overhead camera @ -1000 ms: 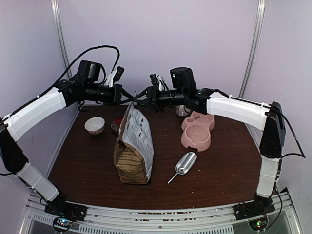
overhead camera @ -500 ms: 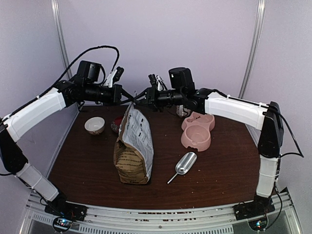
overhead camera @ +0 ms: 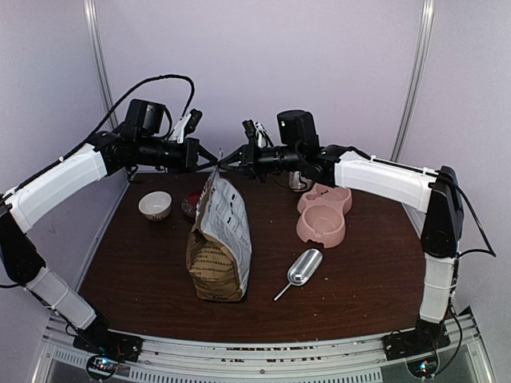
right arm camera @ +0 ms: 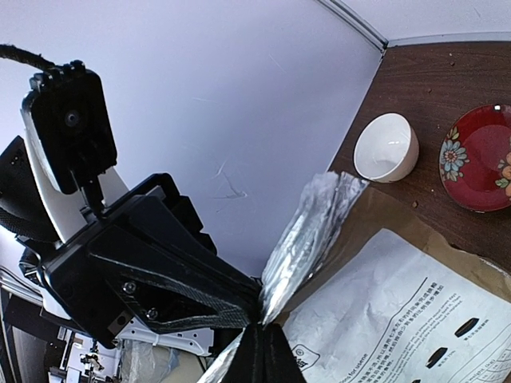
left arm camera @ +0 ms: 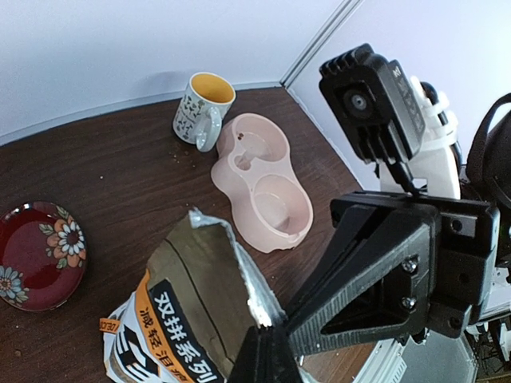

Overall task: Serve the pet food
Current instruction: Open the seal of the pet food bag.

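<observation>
Change over the last second, top view: the right gripper (overhead camera: 227, 159) has closed in leftward on the left gripper (overhead camera: 211, 162); their tips now meet nose to nose at the raised top corner of the paper bag (overhead camera: 219, 247); the left arm and the bag itself have not shifted.

Left gripper: jaws drawn together at the bottom of its wrist view, pinching the foil-lined lip of the bag mouth. Right gripper: likewise closed to a sliver in its wrist view, with the silver edge of the bag running down into the pinch; it sits on the opposite side of the same lip.

Pet food: no kibble visible in any view; judged to be inside the bag, which stands upright near the middle of the table (overhead camera: 359, 287), its mouth only slightly parted.

Pink double bowl (overhead camera: 323, 214) lies right of the bag, well apart, both wells empty; metal scoop (overhead camera: 302, 269) lies untouched between bag and bowl, nearer the front; white bowl (overhead camera: 155, 205) and red saucer (left arm camera: 36, 255) sit left of the bag; floral mug (left arm camera: 201, 109) stands just behind the pink bowl.

Reading: both sides of the mouth are now held, so the opening step looks set up; serving not begun. Risk: pulling apart unevenly could tip the tall bag or tear the lip.
</observation>
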Available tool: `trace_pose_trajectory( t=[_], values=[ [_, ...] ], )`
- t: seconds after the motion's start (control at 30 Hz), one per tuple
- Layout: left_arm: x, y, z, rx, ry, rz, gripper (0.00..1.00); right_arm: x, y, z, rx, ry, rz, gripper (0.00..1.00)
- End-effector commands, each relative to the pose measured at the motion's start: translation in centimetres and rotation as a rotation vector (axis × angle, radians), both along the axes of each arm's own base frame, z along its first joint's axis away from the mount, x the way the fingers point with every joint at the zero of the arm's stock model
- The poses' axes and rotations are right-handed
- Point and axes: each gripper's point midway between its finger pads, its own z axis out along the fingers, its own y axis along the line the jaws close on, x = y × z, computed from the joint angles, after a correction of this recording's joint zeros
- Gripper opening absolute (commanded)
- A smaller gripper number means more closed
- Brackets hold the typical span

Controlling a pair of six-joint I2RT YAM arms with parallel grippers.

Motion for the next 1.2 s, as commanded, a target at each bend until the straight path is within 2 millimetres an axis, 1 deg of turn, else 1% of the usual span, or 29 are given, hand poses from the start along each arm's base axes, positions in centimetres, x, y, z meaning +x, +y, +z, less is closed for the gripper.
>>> trace_pose_trajectory(
  t=[0.0, 0.1, 0.2, 0.3, 0.37, 0.57, 0.7, 0.77, 0.97, 1.17],
  values=[
    [-0.8, 0.6, -1.3, 0.034, 0.046, 0.011, 0.00, -0.1, 0.3, 0.3, 0.014, -0.043, 0.024, 0.00],
    [-0.7, 0.9, -1.1, 0.044, 0.036, 0.028, 0.00, -0.2, 0.1, 0.1, -0.009, -0.070, 0.026, 0.00],
    [-0.8, 1.0, -0.9, 0.053, 0.031, 0.023, 0.18, -0.2, 0.0, -0.2, -0.025, -0.090, 0.031, 0.00],
    [-1.0, 0.9, -0.6, 0.049, 0.027, 0.008, 0.29, -0.2, 0.0, -0.3, -0.030, -0.097, 0.034, 0.00],
    [-1.1, 0.8, -0.4, 0.046, 0.023, 0.000, 0.34, -0.3, 0.0, -0.3, -0.030, -0.104, 0.037, 0.00],
    [-1.4, 0.4, 0.0, 0.030, 0.026, -0.028, 0.40, -0.4, 0.1, -0.2, -0.019, -0.126, 0.053, 0.00],
    [-1.2, 0.2, 0.3, 0.021, 0.027, -0.029, 0.49, -0.8, 0.2, -0.4, -0.016, -0.143, 0.068, 0.00],
    [-1.2, -0.1, 0.5, 0.012, 0.030, -0.037, 0.51, -0.9, 0.3, -0.4, -0.016, -0.153, 0.075, 0.00],
    [-1.3, -0.8, 0.7, -0.023, 0.041, -0.069, 0.52, -1.1, 0.6, -0.1, -0.001, -0.171, 0.089, 0.00],
    [-1.5, -0.9, 0.0, -0.021, 0.058, -0.081, 0.35, -1.0, 0.6, -0.1, -0.002, -0.183, 0.088, 0.00]
  ],
)
